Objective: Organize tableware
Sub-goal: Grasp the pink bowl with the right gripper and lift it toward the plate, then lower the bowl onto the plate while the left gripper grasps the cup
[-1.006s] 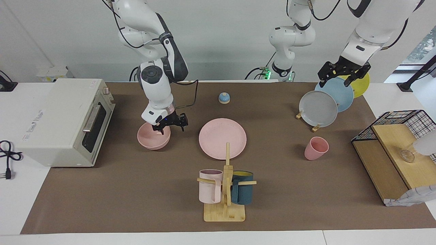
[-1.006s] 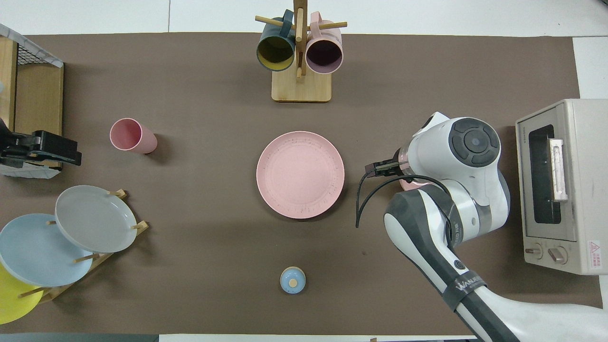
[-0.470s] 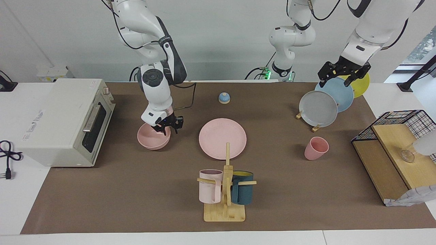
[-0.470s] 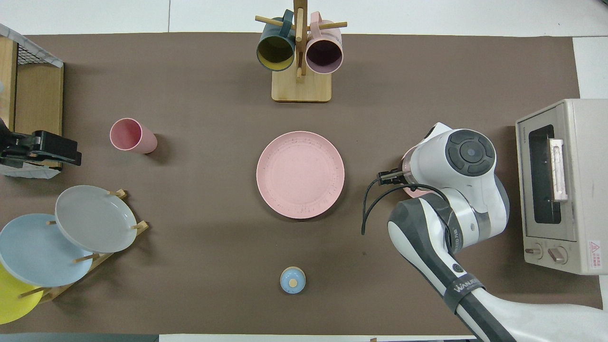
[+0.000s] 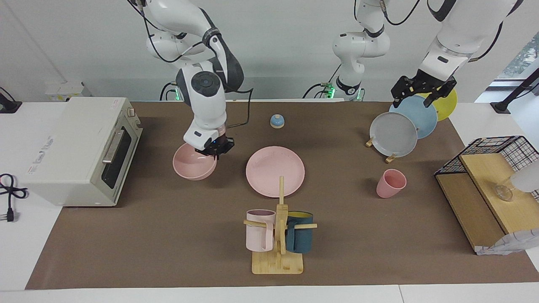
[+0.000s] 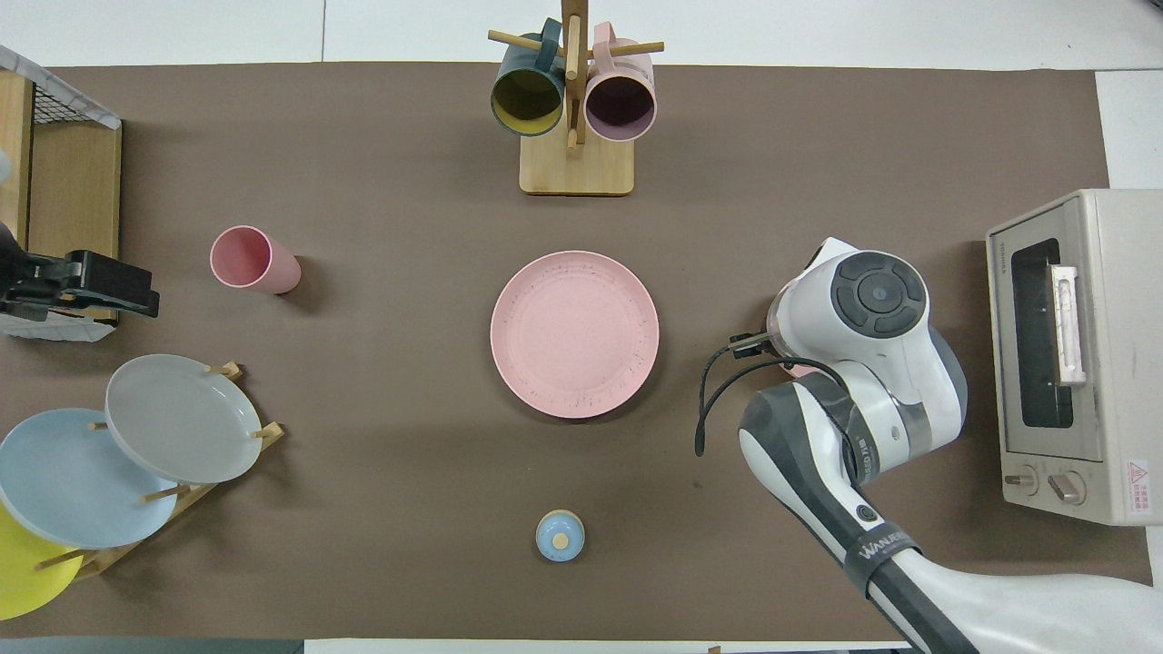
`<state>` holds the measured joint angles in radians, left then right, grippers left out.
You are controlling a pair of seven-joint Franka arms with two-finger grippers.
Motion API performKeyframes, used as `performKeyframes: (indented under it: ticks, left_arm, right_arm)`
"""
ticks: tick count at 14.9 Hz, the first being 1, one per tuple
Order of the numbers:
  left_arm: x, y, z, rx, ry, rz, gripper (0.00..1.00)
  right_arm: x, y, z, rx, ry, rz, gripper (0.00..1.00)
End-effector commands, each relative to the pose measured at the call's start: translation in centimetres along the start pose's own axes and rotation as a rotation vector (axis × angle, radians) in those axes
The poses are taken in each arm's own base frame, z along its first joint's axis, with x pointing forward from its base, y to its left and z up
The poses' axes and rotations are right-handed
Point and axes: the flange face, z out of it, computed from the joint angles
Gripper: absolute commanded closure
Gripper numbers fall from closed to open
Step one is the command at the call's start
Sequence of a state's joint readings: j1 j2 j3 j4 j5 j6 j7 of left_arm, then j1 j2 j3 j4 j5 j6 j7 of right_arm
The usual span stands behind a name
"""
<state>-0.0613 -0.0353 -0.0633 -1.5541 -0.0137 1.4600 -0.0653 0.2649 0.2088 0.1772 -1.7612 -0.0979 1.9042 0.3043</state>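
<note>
Pink, matte and round, the bowl point(image 5: 194, 162) hangs at my right gripper point(image 5: 214, 150), toward the right arm's end of the surface point(image 5: 168, 235), between the toaster oven point(image 5: 80, 149) and the plate point(image 5: 275, 171). My right fingers hold the part of its rim that faces the plate, drawn narrow and pinching that edge; from overhead my own wrist covers nearly all of the bowl, so only a sliver of pink shows under it. The bowl looks slightly tipped, and its base is lifted off the brown mat.

The flat pink plate lies in the middle of the surface, apart from the bowl, with the wooden mug stand point(image 5: 278, 252) farther from me and a small blue knobbed lid point(image 5: 277, 121) nearer.

The pink cup point(image 5: 391, 183) stands upright toward the left arm's end, by itself, near the rack of grey, blue and yellow plates point(image 5: 393, 134).

My left gripper point(image 5: 423, 90) hangs in the air near that plate rack, holding nothing, its fingers spread apart. That arm waits.
</note>
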Motion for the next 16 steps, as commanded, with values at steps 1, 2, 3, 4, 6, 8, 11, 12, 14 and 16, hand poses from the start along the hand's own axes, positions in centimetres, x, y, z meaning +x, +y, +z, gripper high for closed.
performKeyframes:
  ticks: [1,2,3,4,6,8,11,12,14,16]
  left_arm:
    - [-0.5,-0.5,-0.3,0.018,0.023,-0.017,0.00]
    - [-0.3,-0.6,-0.2,0.015,0.029,-0.018,0.00]
    - [0.4,-0.7,0.5,0.010,0.026,-0.019,0.00]
    - [1.5,-1.0,1.5,-0.003,0.031,-0.026,0.00]
    - [5.1,-1.7,5.4,-0.024,0.029,-0.043,0.00]
    - [9.4,-1.1,11.1,-0.042,0.031,-0.052,0.00]
    - [12.7,-0.8,16.4,-0.051,0.046,-0.050,0.00]
    - [13.1,-0.8,17.3,-0.047,0.043,-0.048,0.00]
    - [14.0,-0.8,19.0,-0.046,0.049,-0.048,0.00]
    - [14.0,-0.4,20.4,-0.047,0.050,-0.043,0.00]
  right_arm:
    - [1.6,-8.9,-1.6,0.013,-0.012,0.101,1.00]
    - [1.5,-12.6,-1.6,0.005,-0.023,0.127,1.00]
    - [1.3,-17.1,-1.5,0.010,-0.018,0.141,1.00]
    - [1.4,-19.5,-0.9,0.019,-0.011,0.178,1.00]
    - [2.0,-22.1,1.5,0.008,0.059,0.188,1.00]
    - [2.1,-21.8,3.7,0.011,0.077,0.187,1.00]
    - [1.3,-22.3,6.7,0.027,0.085,0.171,1.00]
    - [1.0,-22.9,6.9,0.028,0.085,0.165,1.00]
    - [1.0,-23.1,7.0,0.033,0.089,0.184,1.00]
    - [1.1,-23.3,6.8,0.061,0.094,0.197,1.00]
